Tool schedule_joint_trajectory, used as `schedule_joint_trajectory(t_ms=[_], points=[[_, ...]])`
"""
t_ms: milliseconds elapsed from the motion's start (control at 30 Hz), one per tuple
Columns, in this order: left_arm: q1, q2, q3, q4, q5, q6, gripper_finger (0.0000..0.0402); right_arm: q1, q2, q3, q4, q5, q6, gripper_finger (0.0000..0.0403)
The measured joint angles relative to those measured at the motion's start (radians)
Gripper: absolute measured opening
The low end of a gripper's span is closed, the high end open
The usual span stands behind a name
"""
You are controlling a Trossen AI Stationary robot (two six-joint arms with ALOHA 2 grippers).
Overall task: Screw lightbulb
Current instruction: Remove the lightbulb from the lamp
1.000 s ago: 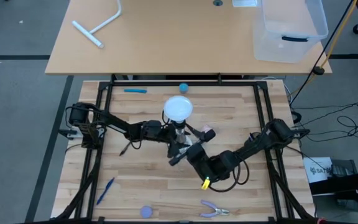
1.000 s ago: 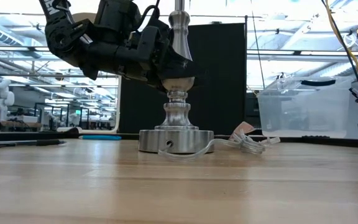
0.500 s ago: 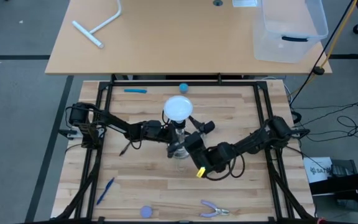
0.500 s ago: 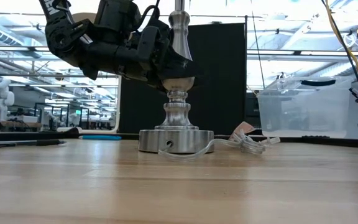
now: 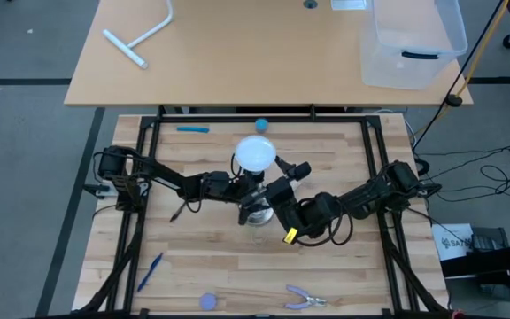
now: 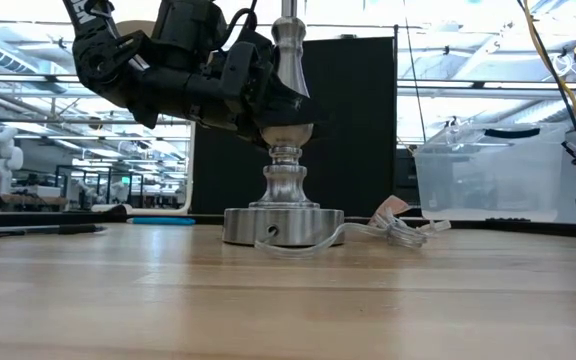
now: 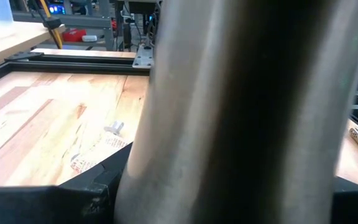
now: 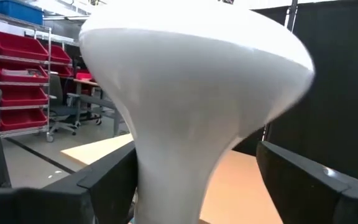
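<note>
High view shows, going left to right, the left arm reaching in from the table's left edge with the left gripper [image 5: 240, 188] pinching the stem of the silver lamp stand [image 6: 284, 160]; in the low view its dark fingers sit clamped against the stem above the round base, and the left wrist view is filled by that metal column held tight between them. At the centre, the lightbulb [image 5: 255, 153] stands upright atop the stand, globe up and neck down. To its right, the right gripper [image 5: 268, 184] reaches in from the right arm, and the right wrist view has the tapering neck of the bulb sitting between its two fingers [image 8: 104, 177], which stand spread on either side with daylight showing only between the right-hand finger and the white surface, so the bulb is bracketed, not gripped. By my reading, the step in hand is the regrasp between turns of screwing. Next the fingers need to close squarely on the narrow part of the taper, and then the wrist must rotate about the bulb's axis while the left gripper steadies the stand against twisting.
</note>
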Motion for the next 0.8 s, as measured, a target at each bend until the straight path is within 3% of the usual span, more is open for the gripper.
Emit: schedule_joint_trajectory(t_ms=[333, 800], points=[[0.000, 0.000, 0.002, 0.008, 0.000, -0.002, 0.0258, 0.008, 0.000, 0.000, -0.036, -0.020, 0.009, 0.0161], [0.000, 0.000, 0.000, 0.003, 0.000, 0.007, 0.0258, 0.016, -0.036, -0.002, -0.231, -0.047, 0.096, 0.0171]])
